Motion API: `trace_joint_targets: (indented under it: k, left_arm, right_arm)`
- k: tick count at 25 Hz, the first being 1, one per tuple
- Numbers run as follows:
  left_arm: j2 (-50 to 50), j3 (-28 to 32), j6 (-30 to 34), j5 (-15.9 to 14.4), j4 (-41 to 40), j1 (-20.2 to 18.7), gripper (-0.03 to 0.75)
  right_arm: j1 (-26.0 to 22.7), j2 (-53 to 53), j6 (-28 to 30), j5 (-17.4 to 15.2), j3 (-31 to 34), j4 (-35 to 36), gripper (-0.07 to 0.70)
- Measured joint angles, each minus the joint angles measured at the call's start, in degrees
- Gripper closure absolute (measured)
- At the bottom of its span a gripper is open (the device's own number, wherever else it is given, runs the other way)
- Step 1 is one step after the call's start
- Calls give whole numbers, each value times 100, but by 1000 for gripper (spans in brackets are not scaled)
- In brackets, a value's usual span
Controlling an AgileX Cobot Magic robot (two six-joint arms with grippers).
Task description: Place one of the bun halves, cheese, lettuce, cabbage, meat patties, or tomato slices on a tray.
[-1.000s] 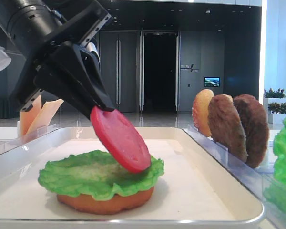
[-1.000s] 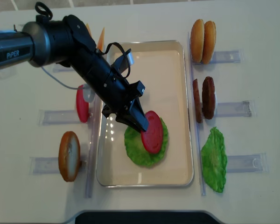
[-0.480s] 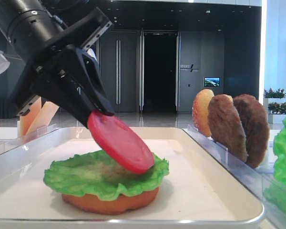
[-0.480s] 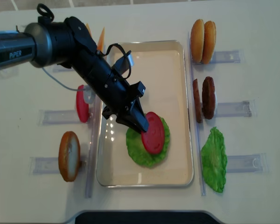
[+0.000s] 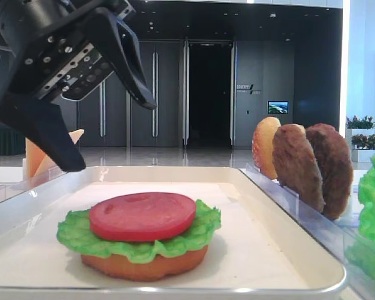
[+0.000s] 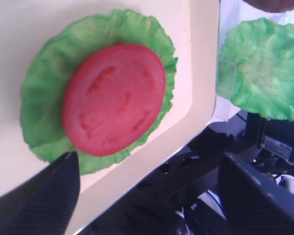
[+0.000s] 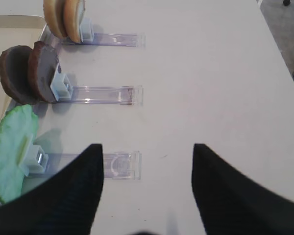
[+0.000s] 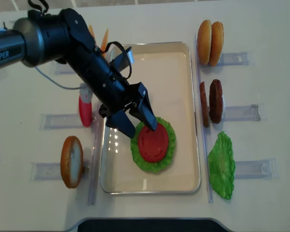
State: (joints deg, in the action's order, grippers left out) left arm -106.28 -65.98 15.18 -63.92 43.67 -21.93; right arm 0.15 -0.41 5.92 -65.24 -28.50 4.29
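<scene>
clear plastic racks [image 7: 100, 94], white table [image 8: 261, 29], dark doors [image 5: 207, 94]

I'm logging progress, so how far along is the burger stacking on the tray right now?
Done: a tomato slice lies flat on the lettuce, which sits on a bun half in the tray. In hand: nothing; the left pincer hangs open above the stack. Left, should the stack go on: the patties, buns and a spare tomato slice stand in their racks.
</scene>
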Motion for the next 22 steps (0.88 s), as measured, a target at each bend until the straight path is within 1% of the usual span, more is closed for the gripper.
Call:
trace_joint_targets:
  k: [5, 7, 10, 14, 16, 18, 22]
  left_arm:
    - [334, -6, -356, -162, -682, 24, 31]
    - [487, -88, -584, -261, -1166, 24, 31]
    - [704, -324, -1098, -426, -2011, 24, 31]
    - [997, -694, -1603, -494, -2959, 24, 31]
    - [1165, -760, -1828, -522, -3334, 24, 31]
    - [1306, -780, -1922, -563, -3584, 24, 31]
    - [1402, -780, -1971, -574, -3709, 24, 32]
  right_arm:
    - [0, 0, 0, 0, 0, 0, 217]
    - [0, 0, 0, 0, 0, 0, 217]
    - [0, 0, 0, 0, 0, 0, 217]
    - [0, 0, 0, 0, 0, 0, 217]
    - [0, 0, 0, 0, 0, 0, 217]
    - [0, 0, 0, 0, 0, 0, 217]
    - [0, 0, 0, 0, 0, 0, 217]
